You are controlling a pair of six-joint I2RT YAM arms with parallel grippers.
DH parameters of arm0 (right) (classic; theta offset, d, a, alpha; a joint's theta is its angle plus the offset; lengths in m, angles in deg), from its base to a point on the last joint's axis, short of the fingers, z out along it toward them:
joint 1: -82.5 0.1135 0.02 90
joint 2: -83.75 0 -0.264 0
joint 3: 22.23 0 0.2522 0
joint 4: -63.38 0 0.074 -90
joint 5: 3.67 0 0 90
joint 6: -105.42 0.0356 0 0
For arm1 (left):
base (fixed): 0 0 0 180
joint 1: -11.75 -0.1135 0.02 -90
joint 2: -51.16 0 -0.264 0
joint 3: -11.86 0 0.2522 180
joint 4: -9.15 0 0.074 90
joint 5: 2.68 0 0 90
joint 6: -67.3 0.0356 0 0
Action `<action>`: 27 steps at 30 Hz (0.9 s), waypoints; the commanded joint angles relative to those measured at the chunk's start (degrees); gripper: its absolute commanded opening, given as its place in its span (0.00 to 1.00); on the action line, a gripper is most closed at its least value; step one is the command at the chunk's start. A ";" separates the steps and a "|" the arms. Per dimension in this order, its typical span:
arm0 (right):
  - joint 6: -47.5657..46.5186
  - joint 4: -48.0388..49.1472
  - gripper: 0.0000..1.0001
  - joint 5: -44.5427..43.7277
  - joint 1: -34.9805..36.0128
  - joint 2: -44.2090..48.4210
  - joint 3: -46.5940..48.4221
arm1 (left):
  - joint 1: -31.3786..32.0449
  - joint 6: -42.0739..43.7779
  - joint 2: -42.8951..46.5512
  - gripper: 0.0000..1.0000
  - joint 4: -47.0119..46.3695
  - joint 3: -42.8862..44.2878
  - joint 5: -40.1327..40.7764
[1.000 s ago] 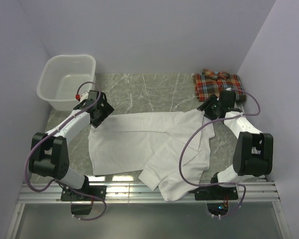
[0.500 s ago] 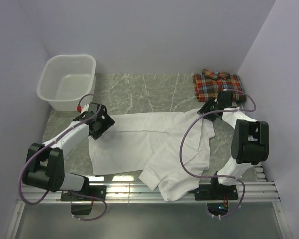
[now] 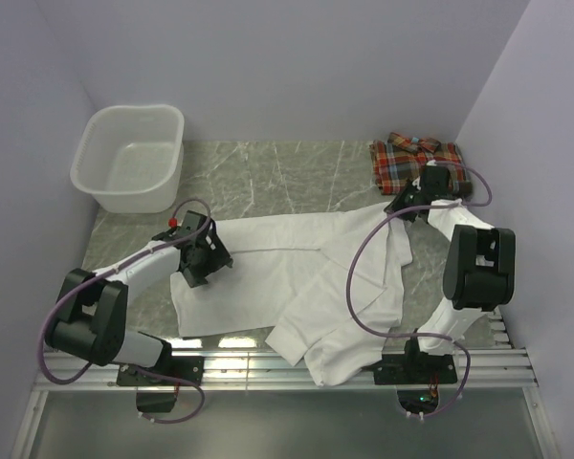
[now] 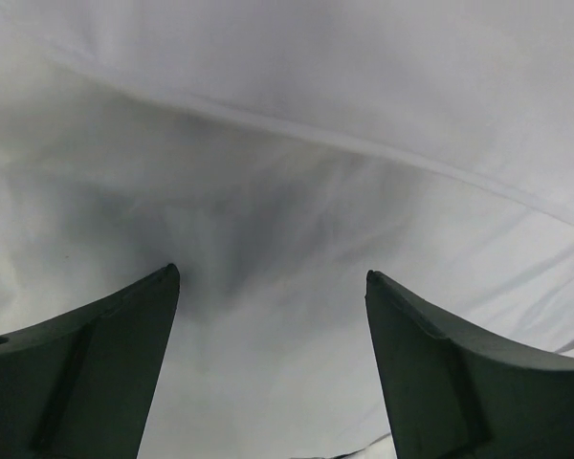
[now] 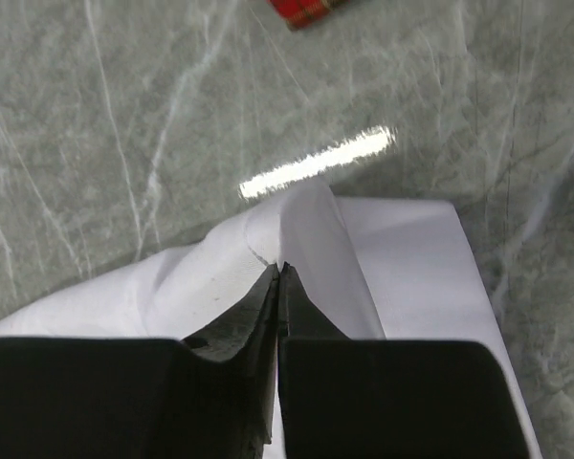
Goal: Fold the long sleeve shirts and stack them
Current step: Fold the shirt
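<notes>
White shirt (image 3: 297, 277), rumpled, spread across the middle of the grey marbled surface (image 3: 287, 172) and reaching toward 6 o'clock. Red-orange plaid shirt (image 3: 416, 163), folded, at 2 o'clock, apart from the white one. Left gripper (image 4: 272, 277): jaws spread wide, close over the white shirt's 9 o'clock edge. Right gripper (image 5: 279, 270): clenched on a pinched ridge of white cloth at that shirt's 2 o'clock corner. White plastic basket (image 3: 129, 158) at 10 o'clock.

plaid shirt (image 5: 306, 10) cropped, right wrist view
</notes>
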 commanded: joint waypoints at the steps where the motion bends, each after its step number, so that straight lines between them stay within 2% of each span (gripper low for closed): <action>1: -1.03 0.54 0.01 -0.21 -0.71 -1.97 5.28 | 0.22 3.29 -3.93 0.85 2.41 0.99 -2.30; 11: -2.52 -1.39 0.00 0.23 -0.71 -9.97 13.20 | 0.22 3.20 -7.03 0.84 3.99 -0.23 -2.22; 14: -2.87 -2.71 0.04 -0.21 -0.79 -12.26 16.01 | 0.22 3.55 -5.97 0.85 4.61 -0.06 -2.13; 17: -2.79 -2.72 0.16 -1.53 -0.62 -11.22 16.90 | 0.22 3.90 -3.87 0.86 5.48 1.16 -1.43; 19: -2.52 -3.15 0.30 -2.41 -0.62 -9.29 17.51 | 0.22 3.82 -2.20 0.88 6.10 2.04 -1.42; 20: -2.43 -4.02 0.41 -3.37 -0.44 -8.58 17.95 | 0.22 3.64 -1.58 0.89 6.54 3.27 -1.69; 22: -2.26 -4.38 0.53 -4.43 0.08 -5.60 17.87 | 0.22 3.38 -0.17 0.91 7.15 5.03 -2.04; 23: -2.08 -4.12 0.64 -4.69 0.87 -4.54 17.08 | 0.22 3.29 0.27 0.91 7.94 7.21 -2.21; 25: -1.12 -2.20 0.71 -3.48 2.19 -1.47 15.59 | 0.22 2.94 0.88 0.93 8.30 11.16 -2.22; 27: 1.50 0.17 0.75 2.14 3.33 0.29 12.87 | 0.22 2.85 0.97 0.92 7.34 13.73 -1.87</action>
